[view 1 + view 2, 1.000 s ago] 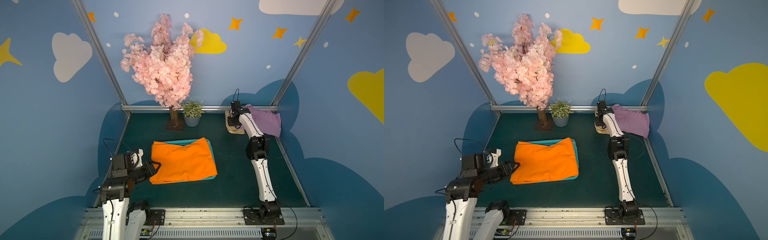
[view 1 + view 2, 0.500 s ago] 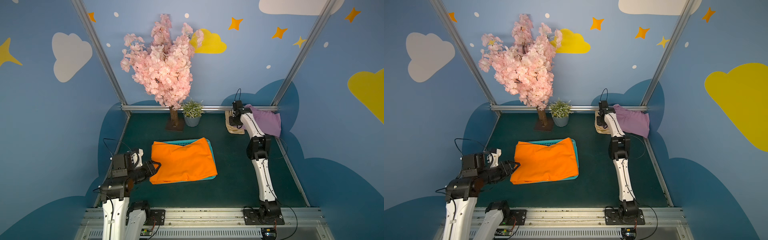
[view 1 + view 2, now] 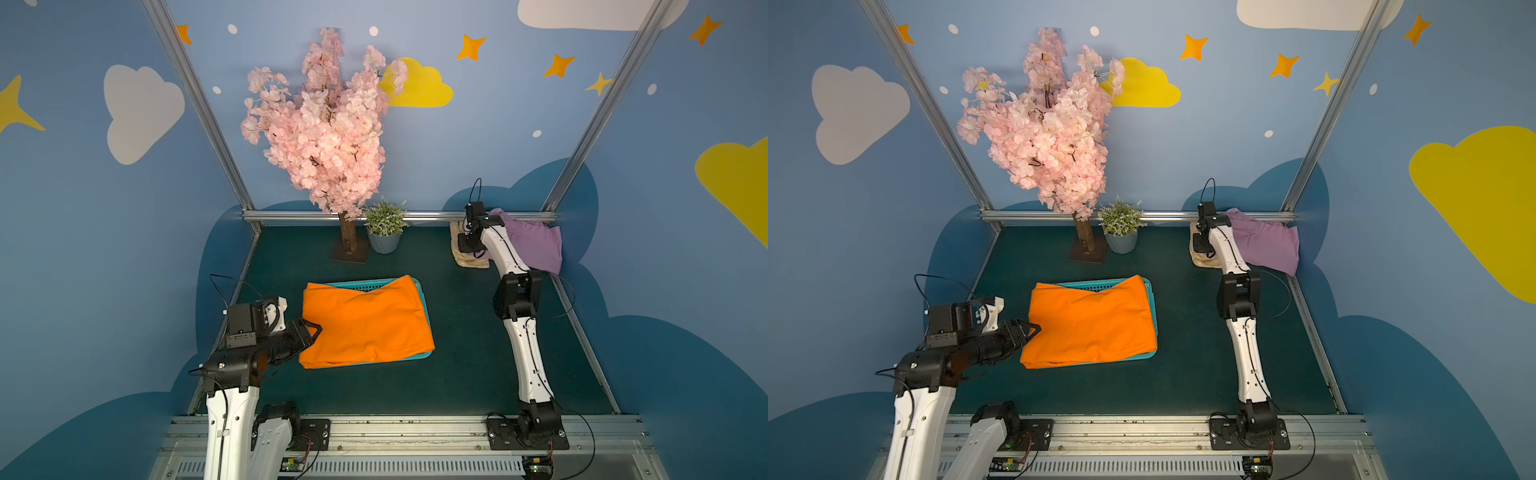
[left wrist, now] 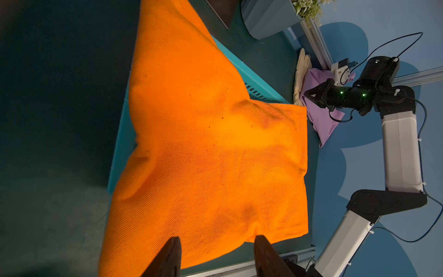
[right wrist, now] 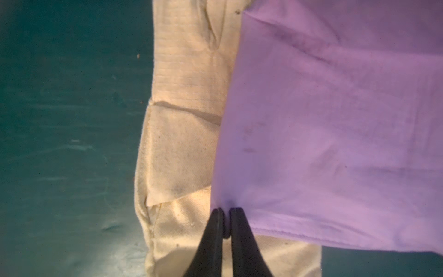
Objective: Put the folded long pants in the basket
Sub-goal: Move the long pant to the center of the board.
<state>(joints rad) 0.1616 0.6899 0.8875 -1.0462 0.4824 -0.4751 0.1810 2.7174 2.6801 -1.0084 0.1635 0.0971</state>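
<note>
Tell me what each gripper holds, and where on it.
Right gripper pinches the lilac pants at a corner, over the cream gloves. Left gripper is open, holding nothing.

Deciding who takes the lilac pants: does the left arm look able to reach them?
Probably not. The lilac pants lie in the far right corner, beyond the basket and its orange pants, and the right gripper is shut on their edge.

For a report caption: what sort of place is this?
Probably a staged robot test booth: walls painted with clouds and stars, aluminium frame posts, and a left arm and right arm bolted to a front rail.
</note>
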